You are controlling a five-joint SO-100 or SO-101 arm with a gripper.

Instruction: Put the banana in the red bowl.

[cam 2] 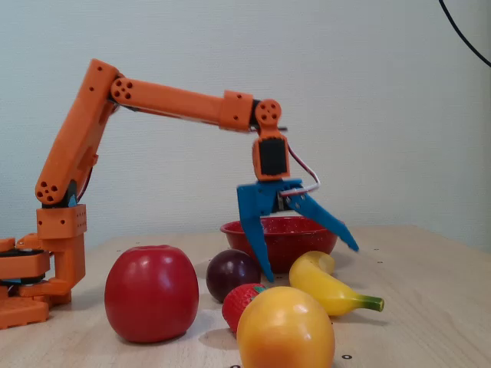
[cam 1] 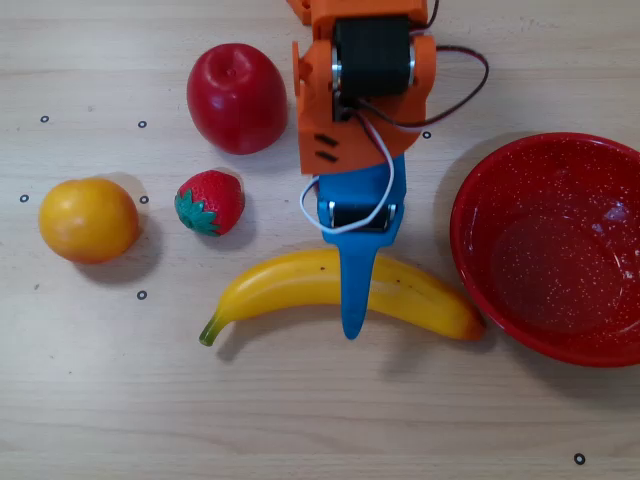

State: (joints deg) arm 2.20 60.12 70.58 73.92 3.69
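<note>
One banana (cam 1: 300, 283) lies flat on the wooden table (cam 1: 300, 420), its green stem toward the left of the overhead view and its far end close beside the rim of the red bowl (cam 1: 480, 200), not in it. The gripper (cam 2: 311, 261) stands spread wide and empty, one blue finger pointing steeply down and the other splayed out to the right, past the bowl's right edge, in the fixed view. In the overhead view the blue finger (cam 1: 352, 290) crosses the middle of the banana; whether it touches the fruit or hangs above it cannot be told. Principal risk, as judged: the banana is glossy and curved, so jaws closing on its rounded flank may squeeze it sideways and let it roll or spin out. A second risk is the neighbouring fruit: the strawberry (cam 1: 211, 201) and the red apple (cam 1: 237, 97) sit near the approach line and could be nudged by a wide finger. A third is the bowl rim, which the long fruit may strike if lifted too low. As to pose, the upper arm (cam 2: 77, 138) rises from the base, the forearm (cam 2: 176, 100) reaches out nearly level, and the wrist drops almost straight down over the fruit.
</note>
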